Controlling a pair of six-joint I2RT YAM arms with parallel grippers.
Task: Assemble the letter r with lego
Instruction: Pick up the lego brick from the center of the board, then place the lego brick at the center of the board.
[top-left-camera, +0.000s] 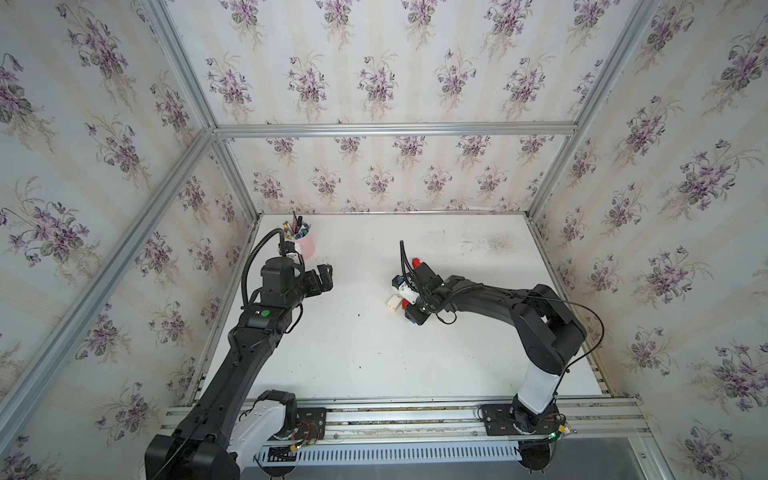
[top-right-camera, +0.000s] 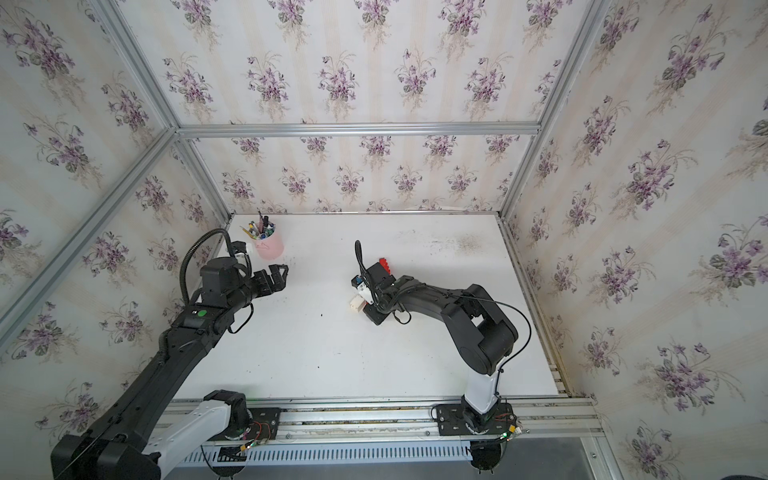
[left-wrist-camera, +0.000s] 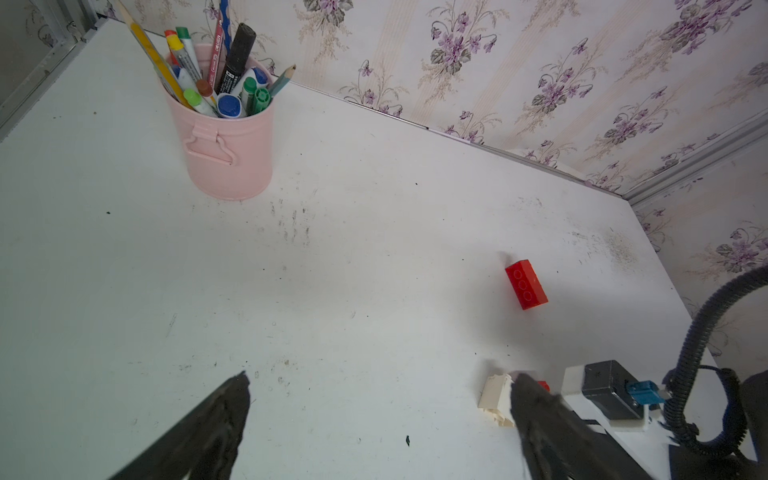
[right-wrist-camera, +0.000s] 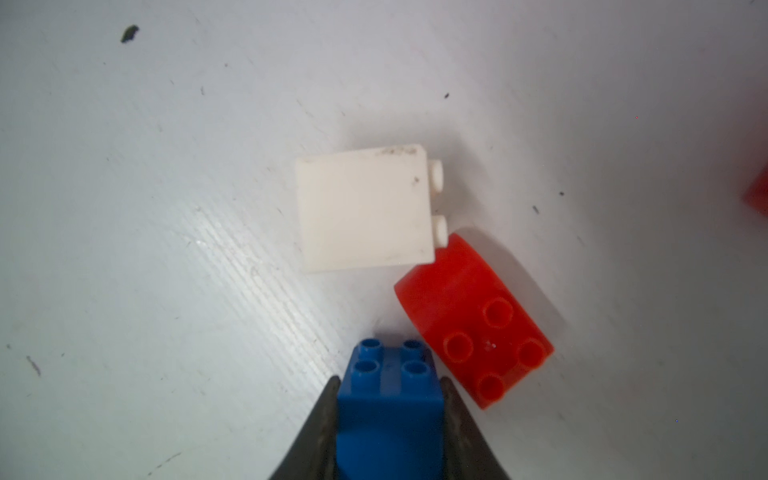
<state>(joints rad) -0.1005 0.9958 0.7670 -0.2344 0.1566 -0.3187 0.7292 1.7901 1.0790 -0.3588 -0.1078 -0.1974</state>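
Observation:
My right gripper (right-wrist-camera: 390, 380) is shut on the blue brick (right-wrist-camera: 388, 411), studs pointing away from the wrist, just above the table. Beyond it the white brick (right-wrist-camera: 363, 208) lies on its side, its studs towards the short red brick (right-wrist-camera: 473, 320), which lies tilted against its corner. The long red brick (left-wrist-camera: 525, 284) lies apart, farther back, and shows in both top views (top-left-camera: 416, 262) (top-right-camera: 385, 264). My left gripper (left-wrist-camera: 382, 399) is open and empty, hanging over the table's left part (top-left-camera: 322, 278), well away from the white brick (top-left-camera: 392, 302).
A pink cup (top-left-camera: 305, 245) full of pens stands at the back left, close behind the left gripper. Flowered walls with metal rails close in the white table (top-left-camera: 374, 353) on three sides.

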